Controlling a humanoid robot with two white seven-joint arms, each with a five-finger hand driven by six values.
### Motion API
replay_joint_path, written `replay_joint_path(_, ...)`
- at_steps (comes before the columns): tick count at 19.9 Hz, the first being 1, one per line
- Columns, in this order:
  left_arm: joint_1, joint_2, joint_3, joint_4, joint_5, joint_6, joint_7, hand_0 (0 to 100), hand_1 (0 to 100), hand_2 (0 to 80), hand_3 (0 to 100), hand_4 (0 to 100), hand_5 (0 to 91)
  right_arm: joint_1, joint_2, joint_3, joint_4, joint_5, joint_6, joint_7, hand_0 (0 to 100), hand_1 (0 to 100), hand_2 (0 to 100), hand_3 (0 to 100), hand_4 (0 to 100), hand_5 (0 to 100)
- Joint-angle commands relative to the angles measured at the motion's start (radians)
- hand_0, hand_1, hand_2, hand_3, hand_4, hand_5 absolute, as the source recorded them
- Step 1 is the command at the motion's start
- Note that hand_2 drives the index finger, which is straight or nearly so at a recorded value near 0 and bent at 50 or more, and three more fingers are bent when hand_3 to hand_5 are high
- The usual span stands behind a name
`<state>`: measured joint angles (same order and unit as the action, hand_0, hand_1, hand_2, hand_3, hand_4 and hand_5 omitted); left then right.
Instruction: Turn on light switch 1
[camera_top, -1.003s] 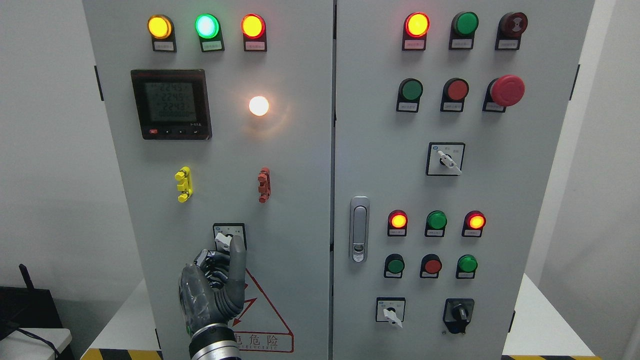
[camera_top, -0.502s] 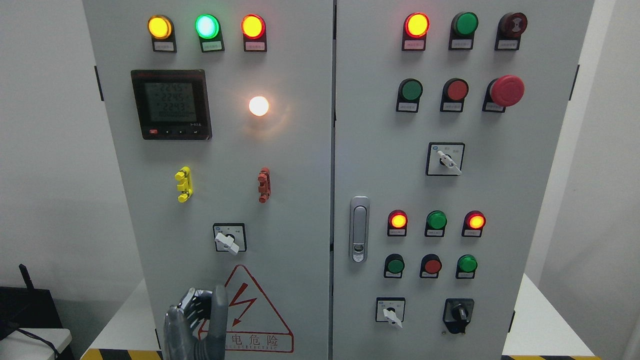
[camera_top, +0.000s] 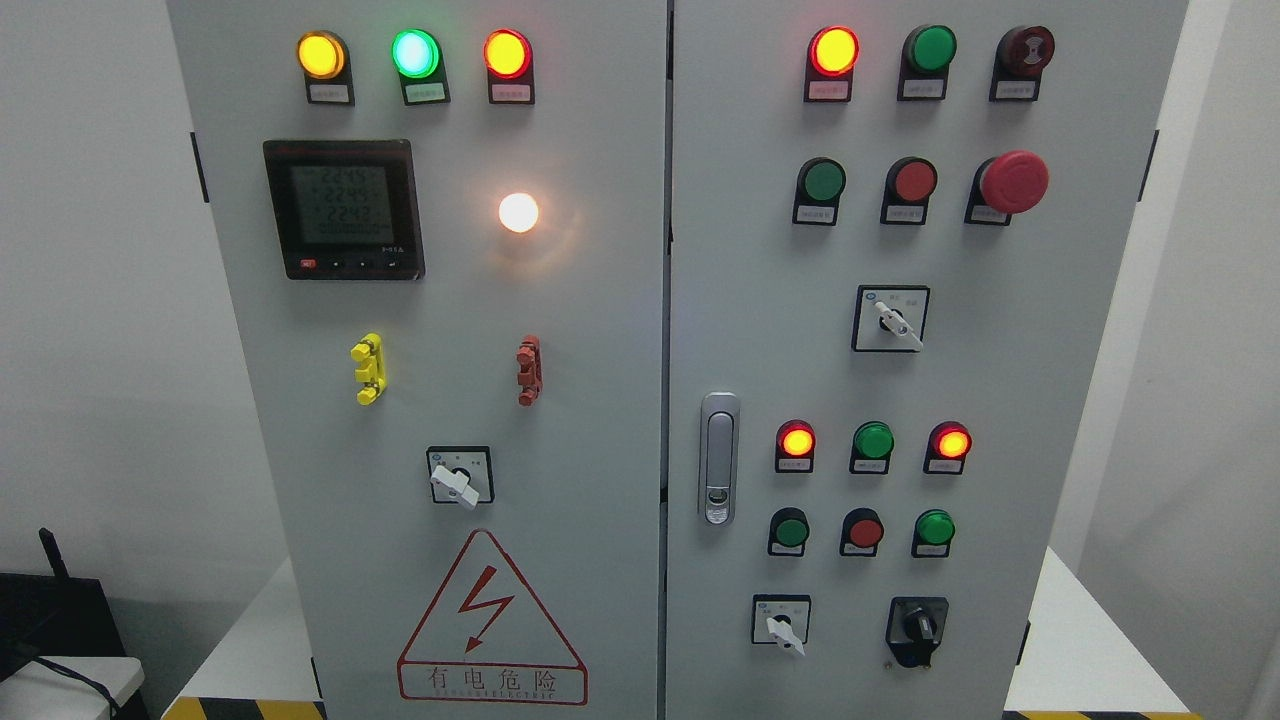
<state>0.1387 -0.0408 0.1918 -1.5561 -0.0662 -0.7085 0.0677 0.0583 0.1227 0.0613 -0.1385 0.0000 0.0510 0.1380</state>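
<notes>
A grey two-door control cabinet fills the head view. Low on its left door sits a small rotary switch (camera_top: 459, 476) in a black-framed plate, its white lever pointing down and to the right. Above it a round white lamp (camera_top: 518, 212) glows brightly. Neither of my hands shows anywhere in the picture.
The left door also carries a digital meter (camera_top: 344, 209), yellow (camera_top: 321, 55), green (camera_top: 415, 54) and red (camera_top: 507, 54) lit lamps, and a red hazard triangle (camera_top: 491, 620). The right door has a handle (camera_top: 719, 458), push buttons, a red mushroom stop button (camera_top: 1013, 181) and more rotary switches.
My left hand, which had a finger up at the rotary switch a second ago, dropped down past the hazard triangle and has left the picture. The switch lever and the lit lamp look unchanged.
</notes>
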Motion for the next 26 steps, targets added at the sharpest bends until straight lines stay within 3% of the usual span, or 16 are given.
replay_joint_path(1,0.102,0.030,0.380,0.552,0.040,-0.164,-0.042,0,13,17.3,42,48,11.4,0.000,0.000,0.000,0.000,-0.017,0.000,-0.001,12,39,0,0,0,0)
replay_joint_path(5,0.134,0.039,0.440,0.809,0.065,-0.261,-0.077,0,8,0.0,23,32,4.3,0.000,0.000,0.000,0.000,-0.018,0.000,-0.001,12,39,0,0,0,0)
replay_joint_path(8,0.156,0.052,0.457,0.973,0.063,-0.266,-0.071,0,5,0.0,15,23,1.5,0.000,0.000,0.000,-0.001,-0.018,0.000,0.000,12,39,0,0,0,0)
replay_joint_path(13,0.176,0.070,0.436,1.276,0.048,-0.229,-0.068,6,11,0.0,8,13,0.0,0.000,0.000,0.000,0.000,-0.017,0.000,-0.001,12,39,0,0,0,0)
replay_joint_path(18,0.183,0.078,0.235,1.390,0.029,0.050,-0.068,14,11,0.0,0,2,0.0,0.000,0.000,0.000,0.000,-0.017,0.000,-0.001,12,39,0,0,0,0)
replay_joint_path(21,0.171,0.073,0.170,1.426,0.029,0.231,-0.069,18,13,0.0,0,2,0.0,0.000,0.000,0.000,0.000,-0.017,0.000,-0.001,12,39,0,0,0,0)
replay_joint_path(26,0.127,0.062,-0.003,1.458,0.031,0.447,-0.078,22,16,0.0,0,1,0.0,0.000,0.000,0.000,-0.001,-0.018,0.000,-0.001,12,39,0,0,0,0)
